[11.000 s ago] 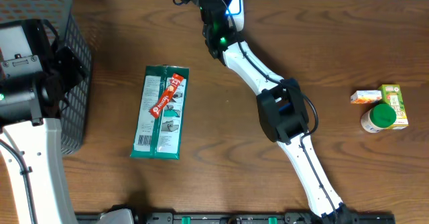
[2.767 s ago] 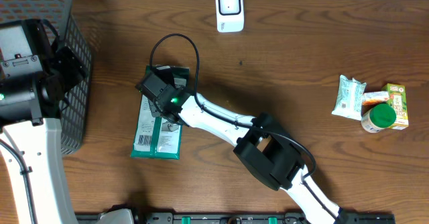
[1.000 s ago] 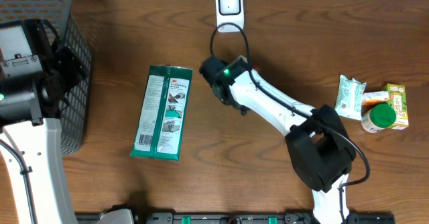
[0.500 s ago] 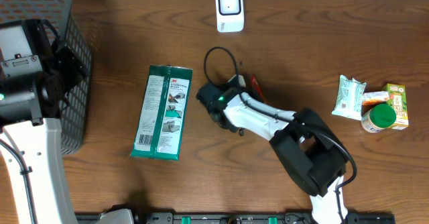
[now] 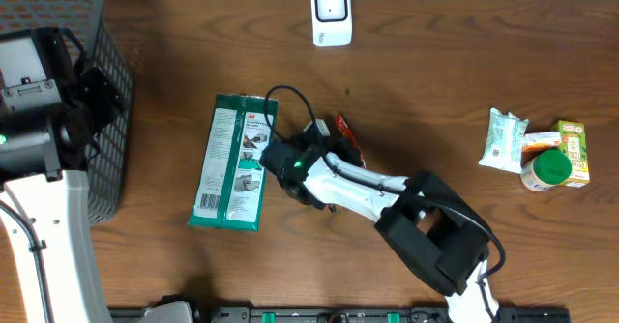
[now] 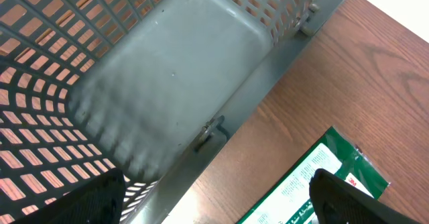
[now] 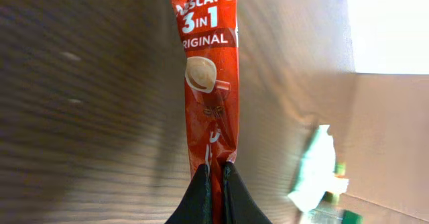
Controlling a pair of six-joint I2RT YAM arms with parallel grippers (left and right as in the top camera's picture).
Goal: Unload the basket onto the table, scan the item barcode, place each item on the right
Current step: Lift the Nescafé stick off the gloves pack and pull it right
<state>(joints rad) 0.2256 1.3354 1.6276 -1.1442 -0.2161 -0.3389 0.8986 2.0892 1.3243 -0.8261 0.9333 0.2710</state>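
Sachet [image 7: 209, 83]: red Nescafé 3-in-1 Original stick, long and slim, printed with a coffee cup. No barcode on the face in view, possibly on the reverse.
Position: held above mid-table beside the green pack [image 5: 235, 163], well apart from the scanner [image 5: 331, 14] at the far edge.
Right gripper [image 7: 216, 189]: pinched fully together on the sachet's lower end. Leaves most of the stick free past the fingertips, probably to keep the printed length clear for the scanner.
Left gripper [image 6: 224, 204]: spread wide, holding nothing. Hangs over the grey basket [image 6: 167, 83], clear of the right arm's path and placed to drop a scanned item in.
Green pack: flat on the wood, label side up, near the right wrist but not gripped.
Step in hand: judged as setting the sachet down on the table, with the scan not yet done at this distance from the scanner's window.
Handling: thin and limp, likely to bend or twist in an end grip, so needs a steady turn to face the code toward the scanner.
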